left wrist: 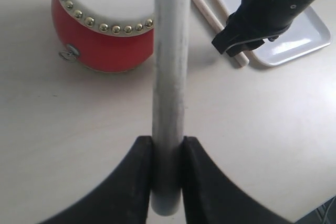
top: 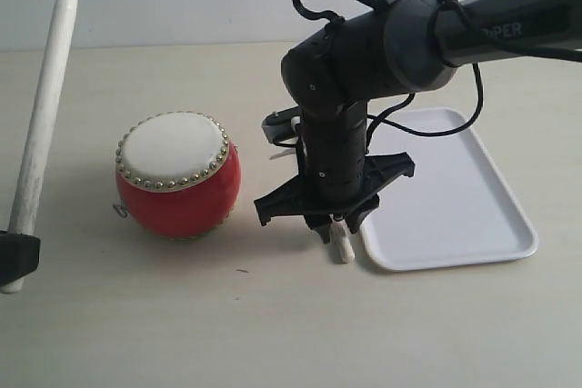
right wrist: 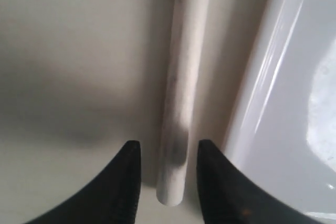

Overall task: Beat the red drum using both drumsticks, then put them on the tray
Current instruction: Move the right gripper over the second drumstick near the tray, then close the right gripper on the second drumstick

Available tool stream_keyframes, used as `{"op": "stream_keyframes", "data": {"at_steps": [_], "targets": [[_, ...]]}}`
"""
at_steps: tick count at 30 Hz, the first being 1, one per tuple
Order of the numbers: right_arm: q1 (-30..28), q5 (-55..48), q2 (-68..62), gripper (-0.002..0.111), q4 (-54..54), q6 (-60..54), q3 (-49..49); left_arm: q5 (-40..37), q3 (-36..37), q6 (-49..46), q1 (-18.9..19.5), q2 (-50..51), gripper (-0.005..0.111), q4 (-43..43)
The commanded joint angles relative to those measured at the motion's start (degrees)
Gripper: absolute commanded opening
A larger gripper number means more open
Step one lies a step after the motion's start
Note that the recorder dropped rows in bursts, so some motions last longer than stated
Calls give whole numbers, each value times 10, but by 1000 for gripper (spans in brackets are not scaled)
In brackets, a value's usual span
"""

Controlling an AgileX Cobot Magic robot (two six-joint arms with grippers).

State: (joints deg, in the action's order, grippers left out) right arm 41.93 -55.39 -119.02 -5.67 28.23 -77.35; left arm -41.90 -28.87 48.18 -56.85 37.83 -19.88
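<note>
The red drum (top: pixel 177 184) with its cream top stands on the table left of centre. My left gripper (top: pixel 16 256) at the far left is shut on one pale drumstick (top: pixel 41 115), held nearly upright with its rounded tip up; the left wrist view shows the fingers clamped on the stick's (left wrist: pixel 170 77) lower end, with the drum (left wrist: pixel 100 35) beyond. The second drumstick (right wrist: pixel 181 103) lies on the table along the white tray's (top: pixel 455 197) left edge. My right gripper (right wrist: pixel 168 150) is lowered over that stick's end, open, with a finger on each side and gaps showing.
The right arm (top: pixel 364 70) reaches in from the upper right and hides most of the lying stick (top: pixel 343 247) in the exterior view. The tray (right wrist: pixel 273 103) holds nothing that I can see. Bare tabletop lies in front of the drum.
</note>
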Motion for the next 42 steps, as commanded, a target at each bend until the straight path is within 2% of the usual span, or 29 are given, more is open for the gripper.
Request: {"op": "stream_keyframes", "data": {"at_steps": [1,42], "targets": [[1,8,-1,36,-4,11,-6,0,2,3,-3,-4,0,1],[1,7,-20,36,-3,25,-6,6,2,3,-3,-4,0,0]]}}
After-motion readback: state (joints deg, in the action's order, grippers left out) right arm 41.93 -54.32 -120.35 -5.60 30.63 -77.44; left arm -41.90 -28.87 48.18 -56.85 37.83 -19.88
